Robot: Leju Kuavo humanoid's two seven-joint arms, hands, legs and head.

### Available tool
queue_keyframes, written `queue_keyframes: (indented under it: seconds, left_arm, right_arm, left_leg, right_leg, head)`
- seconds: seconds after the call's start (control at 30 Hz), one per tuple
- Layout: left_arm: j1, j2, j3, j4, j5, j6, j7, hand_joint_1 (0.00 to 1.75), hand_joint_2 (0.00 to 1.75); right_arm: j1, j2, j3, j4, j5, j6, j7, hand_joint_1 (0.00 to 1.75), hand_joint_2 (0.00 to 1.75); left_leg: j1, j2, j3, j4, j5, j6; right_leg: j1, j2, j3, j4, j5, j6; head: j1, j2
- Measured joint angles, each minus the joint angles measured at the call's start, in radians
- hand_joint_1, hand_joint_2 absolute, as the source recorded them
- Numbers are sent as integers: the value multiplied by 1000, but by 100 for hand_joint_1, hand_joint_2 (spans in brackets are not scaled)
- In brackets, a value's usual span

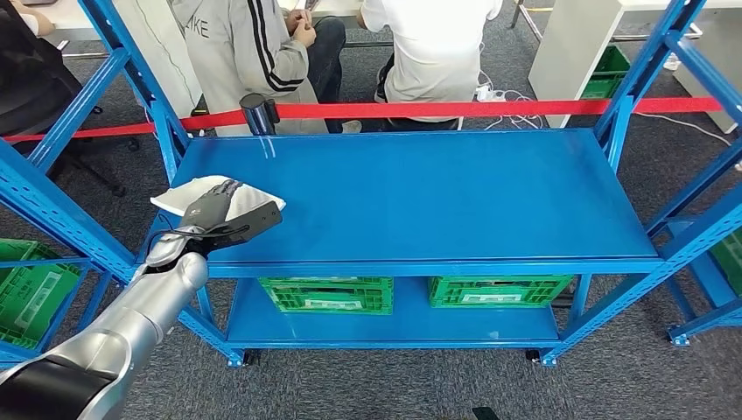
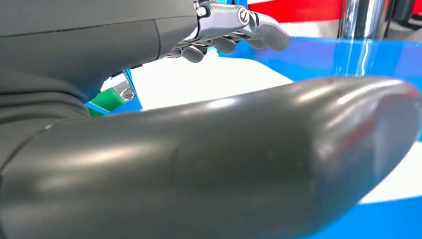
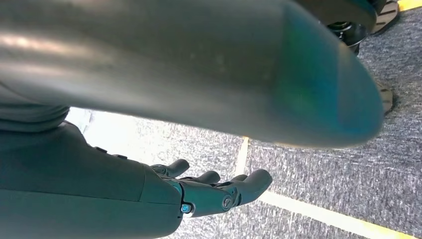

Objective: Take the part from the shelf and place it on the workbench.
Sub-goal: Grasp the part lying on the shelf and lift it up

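My left hand [image 1: 220, 208] lies over the flat white pouch-like part [image 1: 179, 194] at the left end of the glossy blue metal shelf top [image 1: 420, 192], fingers stretched out across the part's upper side and the thick grey thumb [image 2: 224, 159] spread off to the side; from my left wrist the dark fingers [image 2: 234, 30] hover just above the white surface, apart from the thumb, so the hand is open and has nothing clasped, though I cannot tell whether the fingertips actually touch the part. The part itself rests on the shelf top near its front left corner. My right hand [image 3: 209, 191] hangs beside me over grey carpet [image 3: 323, 174] crossed by a yellow floor line [image 3: 298, 206], its fingers loosely extended and empty. Below the shelf top, two green plastic crates [image 1: 331, 294] sit side by side on the lower blue deck. Behind the shelf a red barrier strip [image 1: 437, 109] runs across, and beyond it two seated people [image 1: 254, 52] face away from me.
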Motion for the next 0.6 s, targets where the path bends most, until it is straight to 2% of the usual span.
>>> queue_keyframes:
  seconds: [0.17,0.3,0.6]
  left_arm:
    - [16,-5,-1,0,-10,0,-6,0,0]
    - [25,-15,-3,0,-10,5,-15,0,175]
    - [38,-30,-4,-1,-10,31,-28,0,175]
  right_arm:
    - [0,-3,0,0,3,0,-3,0,0]
    - [0,-5,0,0,5,0,-3,0,0]
    - [0,-6,0,0,6,0,-3,0,0]
  left_leg:
    - [0,0,-3,6,-2,6]
    - [0,0,-4,9,-3,9]
    - [-1,0,-6,13,-4,12]
  right_leg:
    - [0,0,2,-2,2,4]
    - [0,0,3,-4,2,7]
    - [0,0,4,-5,4,10]
  head:
    - [0,0]
    - [0,0]
    - [0,0]
